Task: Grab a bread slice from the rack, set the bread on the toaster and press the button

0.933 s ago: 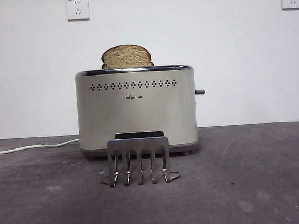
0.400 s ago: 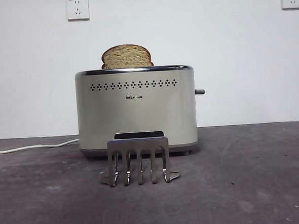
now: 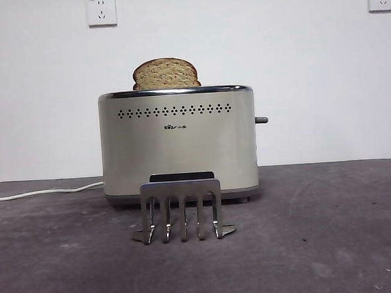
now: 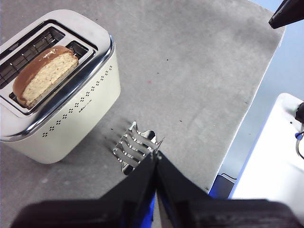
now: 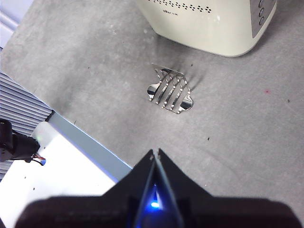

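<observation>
Left gripper has its jaws pressed together on nothing, hanging high over the table with the rack just beyond its tips and the toaster farther off past that. Right gripper is likewise closed and empty, raised above bare table, the rack well ahead of it and the toaster beyond. Slice of bread already sits in the toaster slot, domed top poking above the chrome rim (rack holds no bread). Only the button looks left to do; it juts from the toaster's narrow side and appears up. Which arm is nearer that side I can't tell for sure. To do it well: keep the jaws together as one blunt tip, come in above the knob, centre on it, push straight down along the slot, no sideways shove that would slide the toaster or snag the white cord.
</observation>
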Available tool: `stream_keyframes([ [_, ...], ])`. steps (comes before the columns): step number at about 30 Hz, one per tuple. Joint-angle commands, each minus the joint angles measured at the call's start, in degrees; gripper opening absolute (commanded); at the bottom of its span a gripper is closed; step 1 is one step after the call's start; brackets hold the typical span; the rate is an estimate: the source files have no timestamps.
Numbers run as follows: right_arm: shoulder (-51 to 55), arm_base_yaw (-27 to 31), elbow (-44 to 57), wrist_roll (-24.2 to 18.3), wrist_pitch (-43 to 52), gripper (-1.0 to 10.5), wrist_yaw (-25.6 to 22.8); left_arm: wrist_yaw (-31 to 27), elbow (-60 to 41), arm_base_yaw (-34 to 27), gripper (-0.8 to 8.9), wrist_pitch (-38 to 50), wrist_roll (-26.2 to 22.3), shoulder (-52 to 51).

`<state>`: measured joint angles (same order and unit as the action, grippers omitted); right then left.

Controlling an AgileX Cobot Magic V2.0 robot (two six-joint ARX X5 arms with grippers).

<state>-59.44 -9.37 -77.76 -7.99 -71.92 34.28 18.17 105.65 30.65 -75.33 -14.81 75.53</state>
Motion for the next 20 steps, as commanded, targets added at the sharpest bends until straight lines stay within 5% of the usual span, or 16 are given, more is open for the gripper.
stream_keyframes([
  [1, -0.04, -0.09, 0.52, -0.48, 0.35, 0.0, -0.15, -0.04, -0.37, 0.11, -0.04, 0.31, 0.24, -0.02],
  [10, -0.04, -0.09, 0.52, -0.48, 0.35, 0.0, -0.15, -3.21, -0.37, -1.95, -0.04, 3.43, -0.68, -1.11],
  [20, -0.07, -0.09, 0.52, -0.48, 0.35, 0.0, -0.15, 1.95, -5.35, -16.81, -0.03, 29.70, 0.35, -14.16],
])
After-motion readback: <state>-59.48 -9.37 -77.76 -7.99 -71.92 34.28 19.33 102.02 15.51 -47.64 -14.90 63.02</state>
